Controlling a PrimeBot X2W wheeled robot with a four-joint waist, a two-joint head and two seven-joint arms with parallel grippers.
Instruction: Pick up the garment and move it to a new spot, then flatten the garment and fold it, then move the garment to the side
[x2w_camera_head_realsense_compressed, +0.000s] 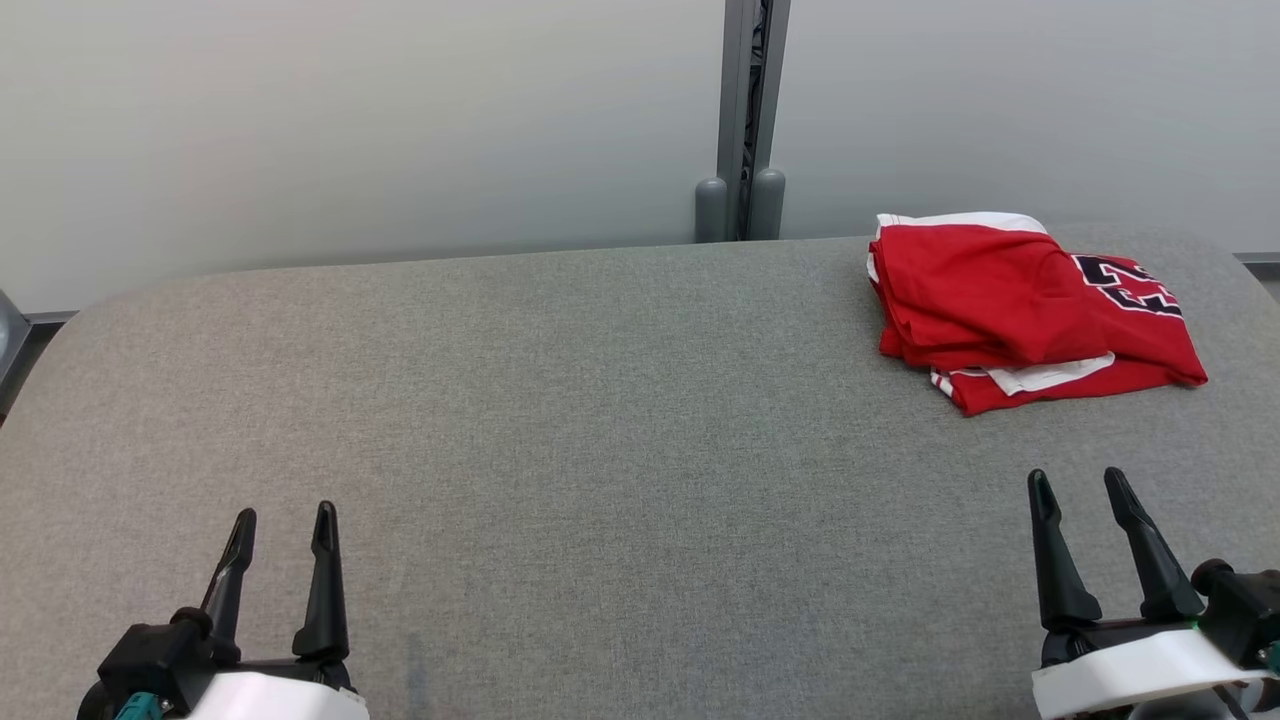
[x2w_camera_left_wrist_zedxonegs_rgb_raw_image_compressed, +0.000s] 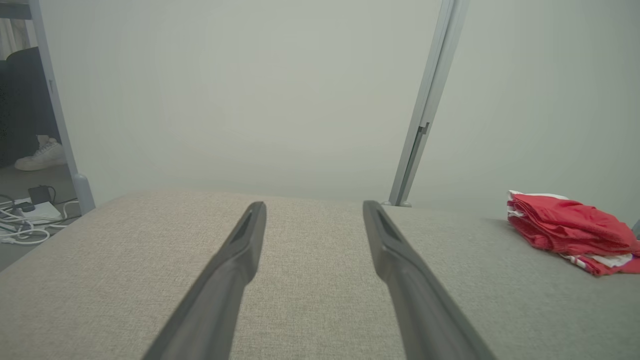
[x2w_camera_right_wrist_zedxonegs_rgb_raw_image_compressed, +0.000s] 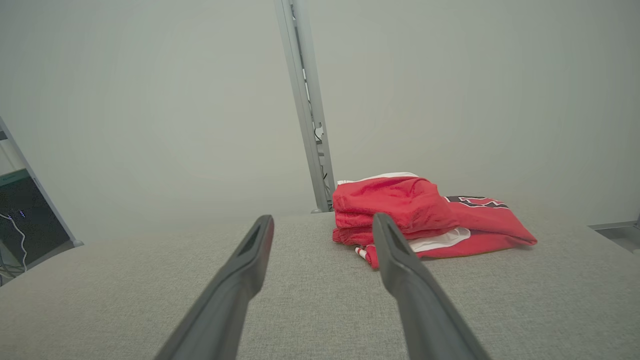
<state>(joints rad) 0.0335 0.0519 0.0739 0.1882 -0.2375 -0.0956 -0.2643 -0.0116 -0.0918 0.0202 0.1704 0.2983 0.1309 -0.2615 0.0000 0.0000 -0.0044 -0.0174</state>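
Grey surface (x2w_camera_head_realsense_compressed: 600, 400) | left claw (x2w_camera_head_realsense_compressed: 285, 512) low, spread | right claw (x2w_camera_head_realsense_compressed: 1076, 476) low, spread

You have one supporting surface to note: a grey fabric-covered table (x2w_camera_head_realsense_compressed: 560, 400) with rounded far corners, its weave lying flat and even across the full width. You will find one item directly on it: a red garment (x2w_camera_head_realsense_compressed: 1010, 300) with white trim and dark lettering, folded into a layered bundle near the far right corner, just short of the far edge.
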